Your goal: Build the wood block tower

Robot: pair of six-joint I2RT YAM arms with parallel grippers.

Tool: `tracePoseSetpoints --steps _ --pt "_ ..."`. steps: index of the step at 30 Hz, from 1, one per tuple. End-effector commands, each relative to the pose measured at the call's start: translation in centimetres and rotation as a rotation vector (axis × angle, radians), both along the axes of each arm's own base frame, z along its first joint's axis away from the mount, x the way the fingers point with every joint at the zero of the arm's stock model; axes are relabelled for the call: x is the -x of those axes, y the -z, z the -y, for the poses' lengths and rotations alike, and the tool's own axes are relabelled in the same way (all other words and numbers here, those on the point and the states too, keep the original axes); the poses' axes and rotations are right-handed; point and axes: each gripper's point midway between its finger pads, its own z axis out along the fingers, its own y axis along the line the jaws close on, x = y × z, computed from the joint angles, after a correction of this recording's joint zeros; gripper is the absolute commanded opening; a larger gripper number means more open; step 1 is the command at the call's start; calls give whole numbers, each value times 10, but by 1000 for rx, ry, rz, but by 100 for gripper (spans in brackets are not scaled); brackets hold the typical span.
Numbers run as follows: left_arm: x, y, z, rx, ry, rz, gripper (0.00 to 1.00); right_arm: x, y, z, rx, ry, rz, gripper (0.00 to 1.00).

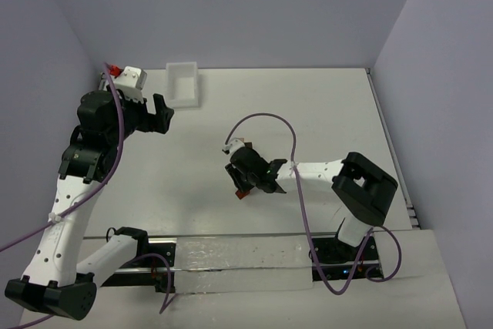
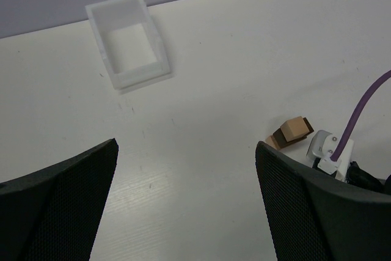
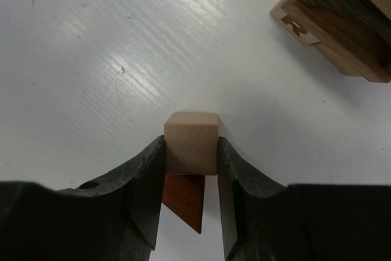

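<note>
A light tan wooden cube sits between the fingers of my right gripper, which is shut on it just above the table. A reddish-brown block lies behind the cube, between the jaws. The wood block tower is a short stack of tan and dark brown blocks, off to the right ahead of that gripper. It also shows as the wood block tower in the left wrist view. In the top view my right gripper is mid-table. My left gripper hangs open and holds nothing, far left of the stack.
A white rectangular bin stands at the back left of the table and shows as the white bin ahead of my left fingers. A purple cable arcs over my right wrist. Walls close the table's back and sides.
</note>
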Motion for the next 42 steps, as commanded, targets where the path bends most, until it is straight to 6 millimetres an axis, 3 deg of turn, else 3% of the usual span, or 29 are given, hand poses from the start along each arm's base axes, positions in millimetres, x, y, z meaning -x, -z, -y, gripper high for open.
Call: tracePoseSetpoints --steps 1,8,14,16,18,19,21,24,28,36,42 --pt "-3 -5 4 -16 42 37 99 -2 -42 -19 -89 -85 49 27" --pt "1 7 21 -77 187 -16 99 23 -90 -27 -131 -313 26 17" --pt "13 11 43 -74 355 -42 99 72 -144 -7 -193 -647 -82 18" --pt "14 9 48 -79 397 -41 99 60 -169 6 -177 -708 -16 17" --pt "13 7 53 -71 432 -49 99 58 -181 25 -142 -743 -10 17" --pt "13 6 55 -66 440 -49 99 49 -182 32 -130 -739 9 17" --pt "6 6 63 -43 474 -63 99 24 -188 66 -77 -714 65 19" --pt "3 6 73 -12 521 -79 99 -2 -185 94 15 -699 150 19" --pt "-5 4 85 28 583 -77 99 -28 -170 107 120 -725 214 20" --pt "-11 1 101 62 674 -64 99 -67 -134 85 68 -821 251 18" --pt "-15 6 104 53 691 -63 99 -77 -120 67 19 -893 245 16"
